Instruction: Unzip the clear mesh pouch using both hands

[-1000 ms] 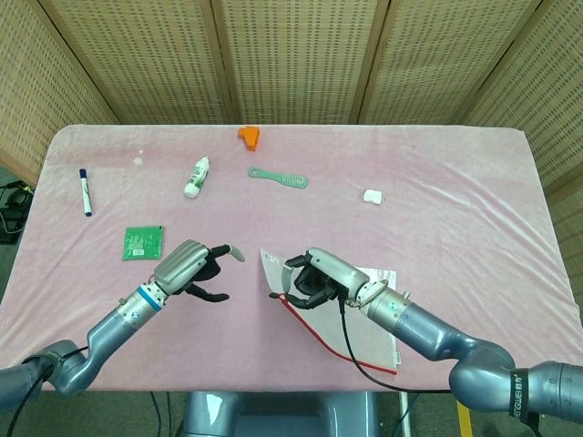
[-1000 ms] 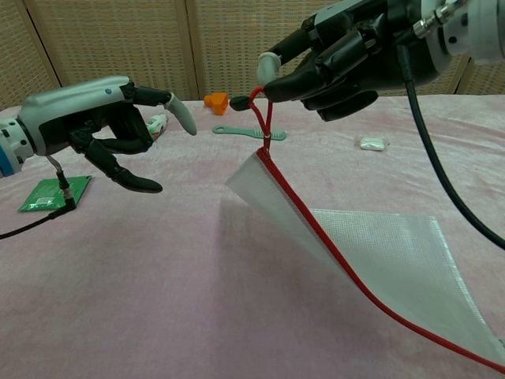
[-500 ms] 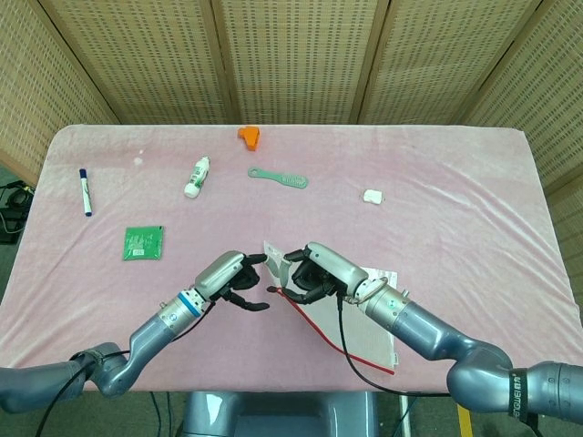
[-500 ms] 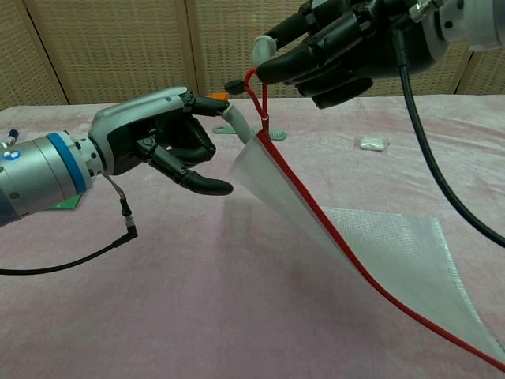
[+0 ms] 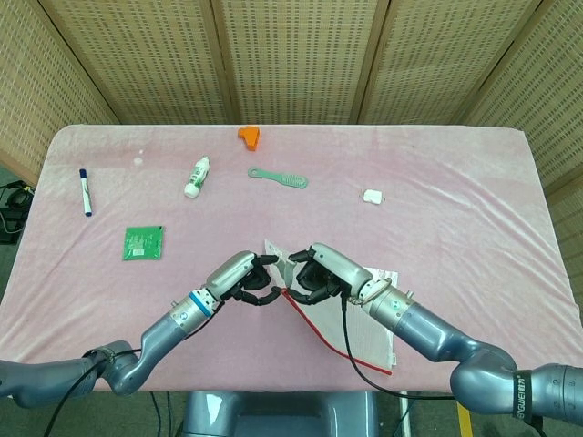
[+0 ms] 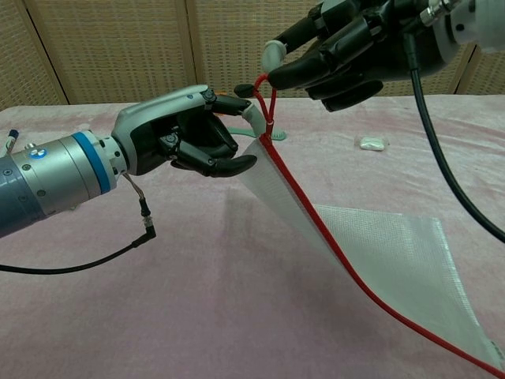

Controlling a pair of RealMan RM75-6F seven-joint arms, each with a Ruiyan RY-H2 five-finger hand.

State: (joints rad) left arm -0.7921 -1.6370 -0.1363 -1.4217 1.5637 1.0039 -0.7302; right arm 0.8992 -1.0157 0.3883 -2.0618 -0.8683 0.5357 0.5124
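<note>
Clear mesh pouch with a red zipper (image 6: 394, 260) hangs tilted, its near corner lifted off the pink surface (image 5: 437, 173). The right robot hand (image 6: 347, 47) pinches the red pull loop (image 6: 264, 99) from above. Just left of it, the left robot hand (image 6: 193, 134) has its fingers curled at the raised corner; whether they actually grip it I cannot tell. From there the zipper runs down and rightward.

The head view looks steeply down from above the robot, taking in the whole pink worktop (image 5: 455, 173) out to the wicker screens (image 5: 291, 55) behind — a wide, distant look. The chest view sits low near the worktop's (image 6: 197, 316) front edge, facing across it toward the same screens (image 6: 102, 47), very close to the robot hands. Both share the near-centre patch.
</note>
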